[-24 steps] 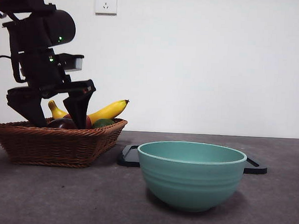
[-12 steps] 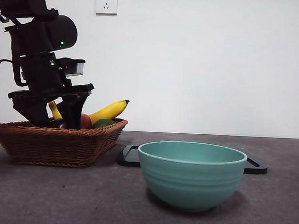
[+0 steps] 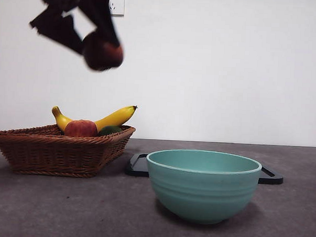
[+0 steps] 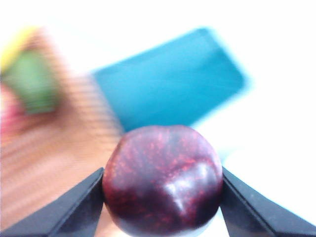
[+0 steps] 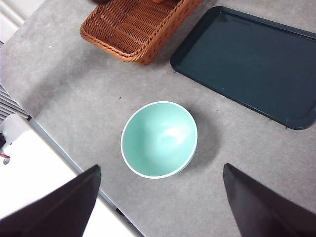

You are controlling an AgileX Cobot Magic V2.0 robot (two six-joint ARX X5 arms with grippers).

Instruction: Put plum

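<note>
The dark maroon plum (image 4: 163, 180) is clamped between the two black jaws of my left gripper (image 4: 163, 197). In the front view that gripper (image 3: 101, 48) hangs blurred, high above the wicker basket (image 3: 57, 151), with the plum (image 3: 102, 52) in it. The green bowl (image 3: 202, 183) stands at the table's front, right of the basket, and shows from above in the right wrist view (image 5: 159, 139). My right gripper (image 5: 160, 207) hovers high off to the side of the bowl, open and holding nothing.
In the basket lie a banana (image 3: 113, 116), a red-and-yellow fruit (image 3: 80, 128) and a dark green fruit (image 3: 109, 130). A dark tray (image 3: 268, 176) lies flat behind the bowl, seen also in the right wrist view (image 5: 247, 64).
My left gripper has risen out of the basket with the plum in its jaws and now hangs high above it, shifted a little to the right.
</note>
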